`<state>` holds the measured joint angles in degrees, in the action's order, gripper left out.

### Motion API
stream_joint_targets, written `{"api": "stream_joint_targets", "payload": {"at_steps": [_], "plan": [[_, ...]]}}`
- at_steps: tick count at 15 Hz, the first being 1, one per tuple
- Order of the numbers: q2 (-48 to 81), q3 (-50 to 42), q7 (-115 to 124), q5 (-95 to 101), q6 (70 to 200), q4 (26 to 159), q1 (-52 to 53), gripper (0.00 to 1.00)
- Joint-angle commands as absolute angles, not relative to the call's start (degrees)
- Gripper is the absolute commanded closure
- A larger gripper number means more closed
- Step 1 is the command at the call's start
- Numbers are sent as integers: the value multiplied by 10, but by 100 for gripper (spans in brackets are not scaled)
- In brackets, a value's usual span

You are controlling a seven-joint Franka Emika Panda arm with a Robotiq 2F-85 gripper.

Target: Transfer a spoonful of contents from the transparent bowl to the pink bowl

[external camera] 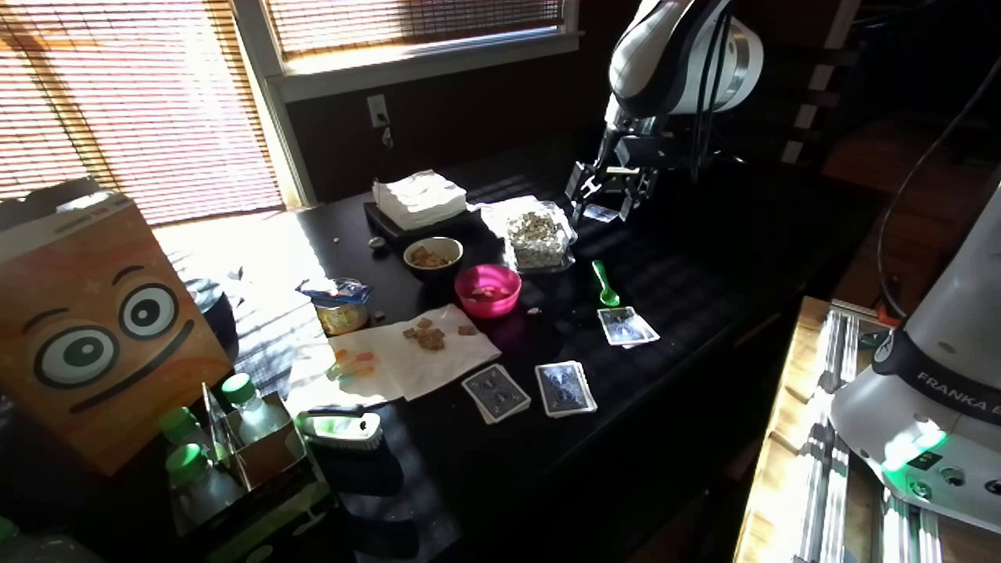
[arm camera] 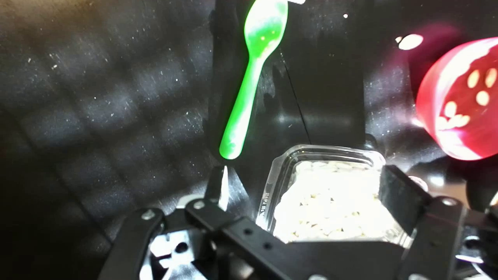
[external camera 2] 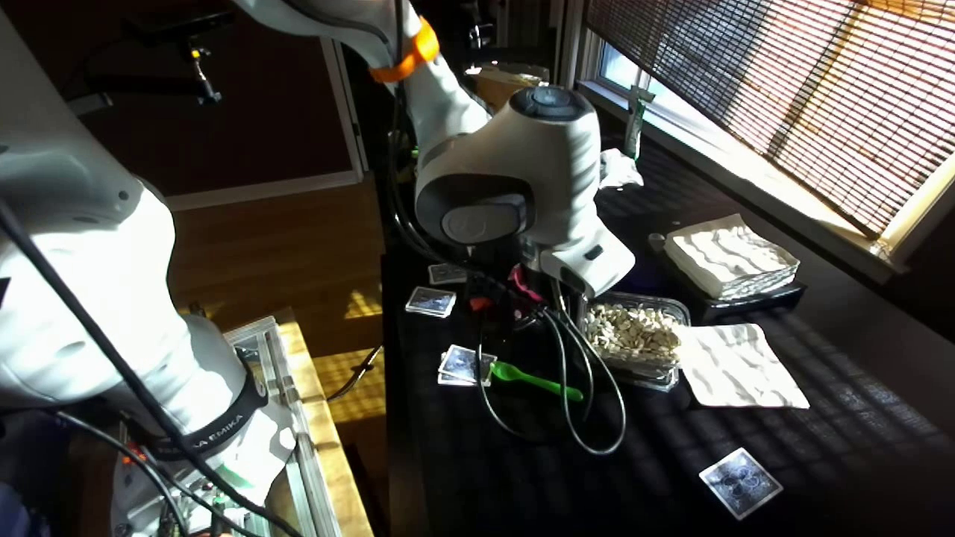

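Note:
The transparent bowl is a clear squarish plastic tub (arm camera: 268, 194), heaped with pale whitish seeds (external camera 2: 634, 332) as the contents. To one side is the pink bowl (external camera: 488, 301), with a few seeds inside; in the wrist view only part of the pink bowl (arm camera: 432, 97) shows. A green spoon (arm camera: 245, 97) lies flat on the dark table, bowl end by some playing cards, handle end near the tub. My gripper (arm camera: 307, 170) stands open above the table, the tub below its spread fingers and nothing held. In an exterior view the gripper (external camera: 600, 218) hangs behind the tub; elsewhere the arm hides it.
A dark bowl (external camera: 432, 270) of brown cereal stands close to the pink bowl. Stacked napkins (external camera 2: 731, 257) sit behind the tub. Playing cards (external camera: 628, 326) lie along the near edge. A jar (external camera: 342, 313), bottles (external camera: 254, 414) and an orange box (external camera: 109, 328) occupy the far end.

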<state>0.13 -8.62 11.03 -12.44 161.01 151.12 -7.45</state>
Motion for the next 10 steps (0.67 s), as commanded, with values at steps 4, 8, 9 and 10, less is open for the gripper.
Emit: {"api": "stream_joint_targets", "payload": {"at_steps": [4,8,9,10], "plan": [[-82,-77,106,-61,1568,1531,-78,0],[-69,-73,108,-60,1554,1515,-77,0],[-73,-72,108,-58,1548,1515,-77,0],[-75,-72,108,-56,1546,1516,-77,0]]}}
